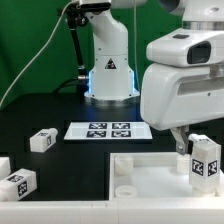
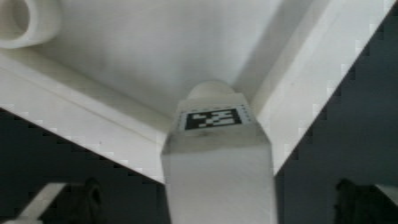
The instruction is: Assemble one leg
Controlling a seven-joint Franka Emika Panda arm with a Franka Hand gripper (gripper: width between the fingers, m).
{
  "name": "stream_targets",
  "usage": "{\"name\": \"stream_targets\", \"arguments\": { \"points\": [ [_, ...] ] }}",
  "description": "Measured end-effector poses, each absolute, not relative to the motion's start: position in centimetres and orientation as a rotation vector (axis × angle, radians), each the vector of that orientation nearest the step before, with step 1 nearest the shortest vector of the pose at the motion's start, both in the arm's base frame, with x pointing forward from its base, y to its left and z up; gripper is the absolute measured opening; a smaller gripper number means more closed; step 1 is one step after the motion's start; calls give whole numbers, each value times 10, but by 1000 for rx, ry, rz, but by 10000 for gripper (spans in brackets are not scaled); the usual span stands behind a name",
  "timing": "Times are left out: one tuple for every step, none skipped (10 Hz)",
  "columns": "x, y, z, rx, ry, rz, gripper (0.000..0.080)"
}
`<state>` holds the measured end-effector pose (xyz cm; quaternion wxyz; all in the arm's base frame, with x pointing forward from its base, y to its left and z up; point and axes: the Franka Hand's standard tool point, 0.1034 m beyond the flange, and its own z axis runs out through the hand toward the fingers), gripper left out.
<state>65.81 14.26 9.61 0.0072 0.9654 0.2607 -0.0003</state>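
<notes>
A white leg (image 1: 205, 160) with a black-and-white tag stands upright at the near corner of the large white tray (image 1: 135, 168), on the exterior view's right. My gripper (image 1: 199, 152) is down around it. One finger (image 1: 181, 148) shows beside the leg with a small gap. In the wrist view the leg (image 2: 217, 150) runs up the middle to the tray's inner corner (image 2: 107, 60). My gripper (image 2: 217, 208) straddles it, with dark fingers (image 2: 63, 200) standing well off on either side, so the jaws look open. The leg's foot is hidden.
Three loose legs lie on the black table at the exterior view's left (image 1: 42, 140), (image 1: 18, 183), (image 1: 3, 165). The marker board (image 1: 100, 130) lies in the middle in front of the robot base (image 1: 108, 70). A round socket (image 2: 22, 25) shows in the tray.
</notes>
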Motion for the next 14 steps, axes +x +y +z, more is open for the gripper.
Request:
{"name": "stream_targets", "arguments": {
  "points": [
    [657, 142, 95, 3020, 812, -6, 648],
    [656, 142, 94, 3023, 802, -9, 648],
    [656, 142, 94, 3024, 795, -9, 648],
    [656, 142, 94, 3025, 793, -9, 530],
    [657, 142, 94, 3024, 794, 0, 530],
    [658, 142, 93, 3023, 792, 19, 322],
    [658, 142, 93, 3025, 782, 19, 322],
    [658, 142, 93, 3035, 746, 19, 279],
    [658, 141, 93, 3040, 727, 19, 279],
    [658, 142, 93, 3059, 646, 20, 279],
    [658, 142, 92, 3080, 542, 21, 279],
    [658, 142, 92, 3098, 430, 21, 279],
    [657, 143, 92, 3114, 302, 21, 279],
    [657, 145, 91, 3127, 60, 25, 279]
  ]
}}
